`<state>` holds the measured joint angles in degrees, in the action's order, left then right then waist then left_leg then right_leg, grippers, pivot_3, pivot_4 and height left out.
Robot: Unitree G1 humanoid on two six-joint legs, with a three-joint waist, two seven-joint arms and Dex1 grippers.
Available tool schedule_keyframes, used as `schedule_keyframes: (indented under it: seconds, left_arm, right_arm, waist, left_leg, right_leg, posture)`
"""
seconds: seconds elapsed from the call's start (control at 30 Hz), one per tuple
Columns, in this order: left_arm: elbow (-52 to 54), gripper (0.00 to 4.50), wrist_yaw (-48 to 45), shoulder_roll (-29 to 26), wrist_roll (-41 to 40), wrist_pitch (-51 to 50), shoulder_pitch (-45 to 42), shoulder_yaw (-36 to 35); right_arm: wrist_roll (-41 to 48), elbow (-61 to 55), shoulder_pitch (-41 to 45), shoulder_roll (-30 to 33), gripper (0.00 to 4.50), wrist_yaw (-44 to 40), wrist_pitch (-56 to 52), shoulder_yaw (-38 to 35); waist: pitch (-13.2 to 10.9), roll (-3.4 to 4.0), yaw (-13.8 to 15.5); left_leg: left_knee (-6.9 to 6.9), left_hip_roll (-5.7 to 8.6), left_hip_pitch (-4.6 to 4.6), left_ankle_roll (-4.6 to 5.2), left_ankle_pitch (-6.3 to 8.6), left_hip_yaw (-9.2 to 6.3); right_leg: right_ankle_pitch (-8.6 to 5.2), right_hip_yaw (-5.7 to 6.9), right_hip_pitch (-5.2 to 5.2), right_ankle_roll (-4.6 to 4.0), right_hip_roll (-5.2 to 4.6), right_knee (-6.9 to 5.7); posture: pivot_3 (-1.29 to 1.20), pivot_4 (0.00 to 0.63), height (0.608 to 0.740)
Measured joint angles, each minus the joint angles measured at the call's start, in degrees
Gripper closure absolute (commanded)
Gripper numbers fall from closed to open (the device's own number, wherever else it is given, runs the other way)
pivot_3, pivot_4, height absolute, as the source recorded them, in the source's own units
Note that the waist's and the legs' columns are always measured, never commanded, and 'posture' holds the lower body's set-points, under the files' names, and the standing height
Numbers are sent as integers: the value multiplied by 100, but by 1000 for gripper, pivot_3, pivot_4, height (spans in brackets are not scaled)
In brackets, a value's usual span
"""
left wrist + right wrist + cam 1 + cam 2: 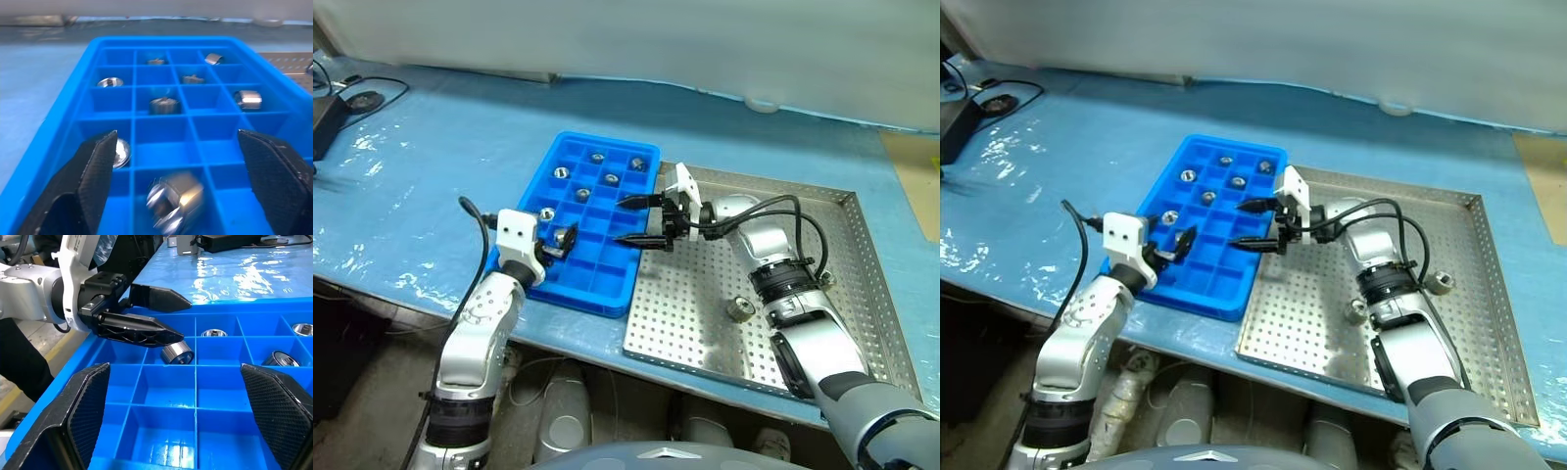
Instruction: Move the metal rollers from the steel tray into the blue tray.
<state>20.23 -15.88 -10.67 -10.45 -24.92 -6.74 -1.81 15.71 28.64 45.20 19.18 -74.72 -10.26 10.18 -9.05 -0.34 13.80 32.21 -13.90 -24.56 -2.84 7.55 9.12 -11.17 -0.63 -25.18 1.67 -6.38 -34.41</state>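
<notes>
Two metal rollers (1356,310) on steel tray (1489,323)

The blue tray (588,220) is a bright blue plastic rectangle with a grid of small square compartments; it lies flat, its long side just beside the steel tray (862,284); 6 metal rollers (597,158) sit singly in compartments in the half of the blue tray farther from the robot; 1 more roller (174,199), shiny silver and blurred, is tilted in a compartment near the blue tray's middle; the steel tray is square, silver, perforated, with a low rim; 2 rollers (1357,311) rest on its floor, well apart.
</notes>
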Motion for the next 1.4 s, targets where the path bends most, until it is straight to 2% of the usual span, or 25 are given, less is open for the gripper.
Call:
schedule_keyframes:
  seconds: [0.23,0.43,0.57,0.73,0.97,1.07,1.3,1.4]
  left_arm:
    - [-380,548,-649,-146,-308,77,-413,114]
    - [-1131,548,-1914,-565,-673,344,-999,336]
    - [-1792,548,-2867,-762,-760,623,-1640,613]
    - [-2654,548,-4033,-720,-751,1013,-2370,1184]
    - [-3565,548,-4608,-330,-697,1524,-2993,1391]
    - [-3764,512,-4659,-279,-624,1632,-3006,1426]
    - [-3773,512,-4652,-315,-606,1702,-2984,1397]
    - [-3664,512,-4408,-309,-629,1748,-2841,1213]
  right_arm:
    - [28,-741,-501,381,0,287,-366,-144]
    - [36,-1781,-1292,959,0,718,-789,-374]
    - [20,-2367,-1920,1322,0,1031,-1127,-499]
    - [-101,-2964,-2733,1868,0,1386,-1530,-581]
    - [-22,-3728,-3643,2327,0,1581,-1929,-832]
    - [17,-3838,-3777,2282,626,1657,-2074,-774]
    - [108,-3905,-3604,2146,2884,1707,-2221,-658]
    - [244,-3880,-3296,1973,2878,1705,-2206,-671]
  waist:
    - [0,0,-65]
    - [0,0,-246]
    - [0,0,-484]
    - [0,0,-772]
    - [0,-2,-1080]
    - [0,-2,-1171]
    - [0,-2,-1144]
    - [0,-2,-1158]
  left_leg:
    - [-2,0,10,-25,-16,-12]
    - [-2,4,17,-28,-19,-11]
    - [-4,9,31,-29,-20,-1]
    - [-11,10,53,-28,-19,25]
    - [-12,10,74,-17,-13,55]
    - [-12,10,76,-15,-12,65]
    - [-10,11,74,-9,-8,71]
    - [-12,8,75,-9,-8,71]
  right_leg:
    - [-3,0,-5,-3,5,-30]
    - [-3,-6,-1,-2,6,-32]
    - [-3,-23,1,-2,7,-32]
    - [-3,-51,-3,0,10,-31]
    - [-4,-82,-4,2,11,-28]
    - [-5,-89,-7,4,11,-29]
    - [-4,-91,-8,2,8,-28]
    - [-4,-90,-11,2,11,-30]
  posture:
    - [211,150,740]
    - [63,150,740]
    - [-44,150,740]
    - [-137,150,740]
    - [-190,150,740]
    - [-190,150,740]
    - [-137,150,740]
    - [-97,150,740]
